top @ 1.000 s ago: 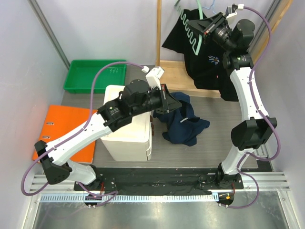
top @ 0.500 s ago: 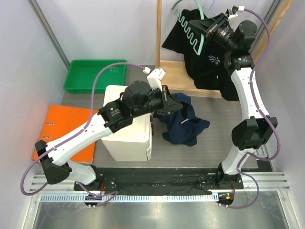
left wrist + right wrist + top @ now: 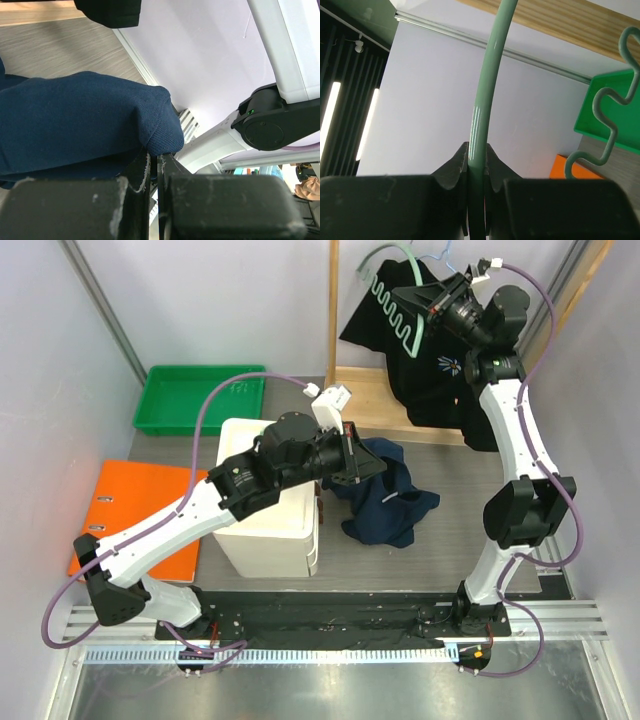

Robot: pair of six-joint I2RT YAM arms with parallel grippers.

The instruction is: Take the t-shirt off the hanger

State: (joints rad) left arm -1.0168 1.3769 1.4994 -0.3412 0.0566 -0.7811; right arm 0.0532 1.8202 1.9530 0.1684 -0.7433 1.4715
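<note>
The navy t-shirt (image 3: pixel 388 505) hangs from my left gripper over the table right of the white box, off the hanger. My left gripper (image 3: pixel 368 466) is shut on a ribbed edge of the t-shirt (image 3: pixel 75 117); in the left wrist view the jaws (image 3: pixel 154 161) pinch the cloth at their tips. The pale green hanger (image 3: pixel 396 312) is held high at the back, its wavy bar showing. My right gripper (image 3: pixel 424 296) is shut on it. In the right wrist view the hanger's rod (image 3: pixel 486 95) runs up from between the closed fingers (image 3: pixel 477 152).
A black garment (image 3: pixel 432 375) hangs behind the right arm by a wooden post (image 3: pixel 333 310) and board. A white box (image 3: pixel 268 515) sits under the left arm. A green tray (image 3: pixel 198 400) and an orange binder (image 3: pixel 130 502) lie at the left.
The right gripper has tilted the hanger a little. The left gripper has barely moved, still holding the navy t-shirt's edge.
</note>
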